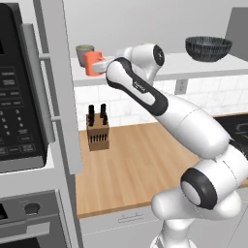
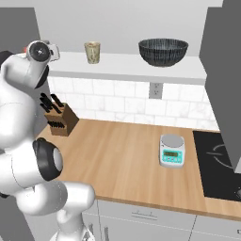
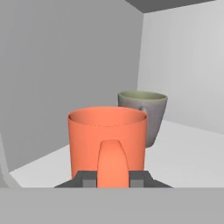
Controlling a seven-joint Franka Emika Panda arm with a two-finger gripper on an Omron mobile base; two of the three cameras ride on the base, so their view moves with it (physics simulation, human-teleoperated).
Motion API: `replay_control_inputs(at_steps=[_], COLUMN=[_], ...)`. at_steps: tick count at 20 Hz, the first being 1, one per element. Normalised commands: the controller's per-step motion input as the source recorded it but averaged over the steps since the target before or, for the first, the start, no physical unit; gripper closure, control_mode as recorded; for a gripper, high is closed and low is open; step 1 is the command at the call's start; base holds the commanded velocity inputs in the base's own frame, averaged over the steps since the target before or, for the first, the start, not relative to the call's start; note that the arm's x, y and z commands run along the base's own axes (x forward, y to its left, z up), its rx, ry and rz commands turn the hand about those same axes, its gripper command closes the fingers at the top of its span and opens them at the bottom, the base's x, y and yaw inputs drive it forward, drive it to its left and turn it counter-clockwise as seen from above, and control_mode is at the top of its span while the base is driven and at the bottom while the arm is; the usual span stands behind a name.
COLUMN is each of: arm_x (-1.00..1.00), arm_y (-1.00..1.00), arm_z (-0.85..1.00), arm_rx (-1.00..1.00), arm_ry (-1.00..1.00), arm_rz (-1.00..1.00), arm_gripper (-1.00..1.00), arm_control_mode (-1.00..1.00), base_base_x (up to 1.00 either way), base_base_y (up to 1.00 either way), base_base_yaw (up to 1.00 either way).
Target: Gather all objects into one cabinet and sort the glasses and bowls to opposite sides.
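Writing: microwave [image 1: 19, 92] keypad at far left has button labels, too blurred to read; arm carries a small dark logo on its forearm, illegible; scale [image 2: 172, 150] shows a display panel, nothing readable.

Hidden/cut off: microwave cropped by left edge of left base view. Claw [image 3: 113, 180] mostly masked by the arm's wrist in left base view, and in hand view just the two dark fingertips [image 3: 86, 179] show above the grey band. Grey cup [image 1: 84, 54] half covered by the orange cup [image 1: 93, 63] in left base view; its greenish inside is clear in hand view. In right base view the arm's upper joint covers the left end of the cabinet's bottom board [image 2: 127, 66]. Cooktop [image 2: 221, 164] cut by right edge.

Left to right: grey cup and orange cup at left end of the cabinet board, grey one just behind and beside the orange; beige patterned cup [image 2: 92, 52] further right on the board, upright; black bowl [image 2: 163, 51] near the right end, well apart from the cups. Below, knife block [image 1: 98, 128] on the wooden surface [image 1: 140, 164] by the tiled wall; scale on surface toward right.

Claw: narrowly closed, fingertips pinching the orange cup's handle on both sides. Cup upright at board level; can't tell if its base touches.
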Motion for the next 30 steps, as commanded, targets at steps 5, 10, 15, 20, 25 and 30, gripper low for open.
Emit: replay_control_inputs(at_steps=[5,10,15,20,25,30], arm_x=[0.24,0.31,0.11,0.02,0.0,0.0], arm_y=[0.09,0.17,0.19,0.0,0.0,0.0], arm_z=[-0.02,-0.08,-0.11,-0.13,0.0,0.0], arm_rx=[0.0,0.0,0.0,0.0,0.0,0.0], arm_ry=[-0.01,0.0,0.0,0.0,-0.03,0.0], arm_rz=[0.0,0.0,0.0,0.0,0.0,0.0], arm_gripper=[1.0,1.0,1.0,1.0,1.0,1.0], arm_control_mode=[-1.0,-1.0,-1.0,-1.0,-1.0,-1.0], base_base_x=[0.0,0.0,0.0,0.0,0.0,0.0], base_base_y=[0.0,0.0,0.0,0.0,0.0,0.0], base_base_yaw=[0.0,0.0,0.0,0.0,0.0,0.0])
